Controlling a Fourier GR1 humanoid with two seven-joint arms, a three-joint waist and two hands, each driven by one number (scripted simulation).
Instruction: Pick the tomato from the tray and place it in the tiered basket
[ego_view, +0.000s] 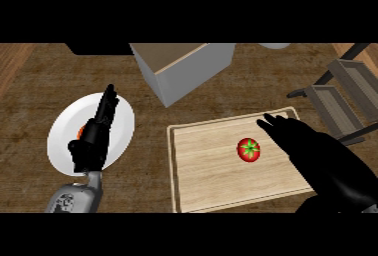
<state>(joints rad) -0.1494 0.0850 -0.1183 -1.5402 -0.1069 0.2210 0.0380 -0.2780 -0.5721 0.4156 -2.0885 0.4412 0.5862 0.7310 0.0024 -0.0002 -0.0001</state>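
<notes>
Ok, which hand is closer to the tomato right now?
The right hand. It is over the tray, just to the right of the tomato, fingers straight. The left hand is far off to the left, over the white plate.

A small orange thing (80, 131) on the white plate (66, 125) was mostly hidden by the left hand (94, 135). The tiered basket (341, 95) was cut off by the right edge.

1. The dark wooden counter (44, 90) carries everything.
2. A white plate (63, 130) lies at its left.
3. A wooden tray (214, 175), grey box (188, 70) and tiered basket (347, 95) also rest there.
</notes>
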